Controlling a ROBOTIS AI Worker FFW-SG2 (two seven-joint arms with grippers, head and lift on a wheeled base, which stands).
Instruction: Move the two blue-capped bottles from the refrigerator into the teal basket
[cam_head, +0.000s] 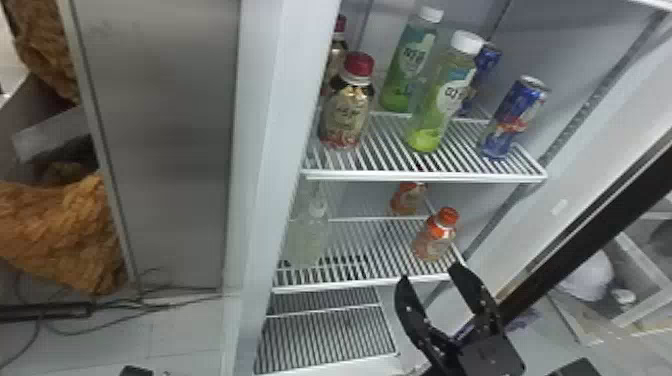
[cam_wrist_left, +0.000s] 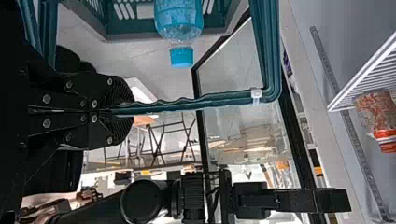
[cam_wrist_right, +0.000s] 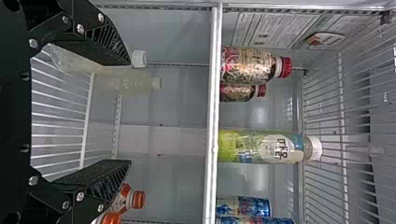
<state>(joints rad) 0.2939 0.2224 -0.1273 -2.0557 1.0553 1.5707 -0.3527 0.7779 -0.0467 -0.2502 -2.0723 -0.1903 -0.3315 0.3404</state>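
Teal basket (cam_wrist_left: 122, 34) has a blue-capped bottle (cam_wrist_left: 181, 29) poking past its rim, far end cut off, left gripper (cam_wrist_left: 132, 110) clenched on the handle (cam_wrist_left: 187, 104). Right gripper's (cam_head: 427, 271) released, fingers spread, near an orange-capped bottle (cam_head: 434, 242); upper shelf's (cam_wrist_right: 212, 112) edge crosses its wrist view, one finger partly hiding a clear bottle (cam_wrist_right: 74, 60).

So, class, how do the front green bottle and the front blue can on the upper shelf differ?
The green bottle has a white cap; the blue can is flat-topped and capless. The bottle is taller, the can shorter. Both stand upright on the same shelf.
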